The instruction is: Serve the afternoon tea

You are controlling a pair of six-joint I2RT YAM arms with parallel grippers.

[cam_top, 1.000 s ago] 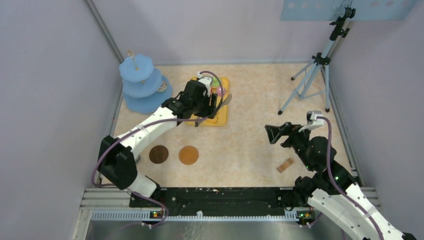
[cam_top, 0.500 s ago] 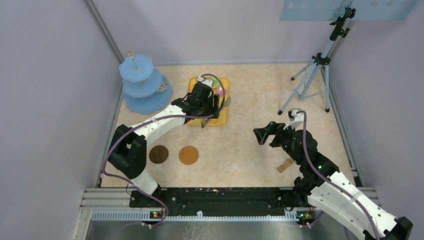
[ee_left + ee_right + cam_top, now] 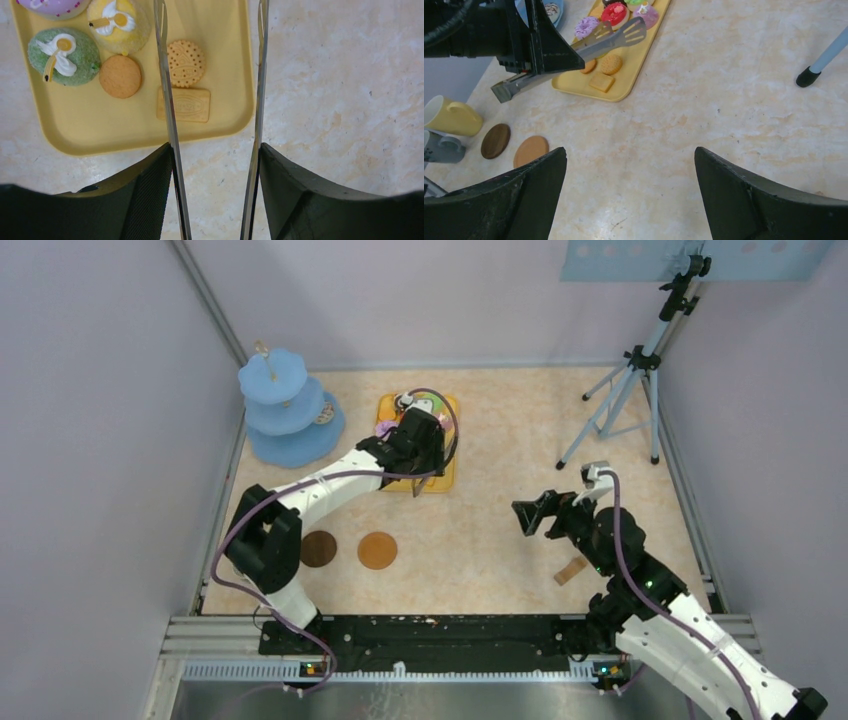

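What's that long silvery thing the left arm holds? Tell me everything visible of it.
They're long metal tongs: two thin, shiny steel-looking strips joined at a grey hinge end, each tipped with a slotted, fork-like blade. The left arm's black jaws grip them from both sides, blades apart. They hang over the yellow plastic tray, tips near the red toy doughnut.

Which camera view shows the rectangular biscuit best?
The left wrist view: the rectangular biscuit lies close below, flat on the tray, one blade of the tongs crossing its left part. The right wrist view shows it small and far. In the top view the left arm covers it.
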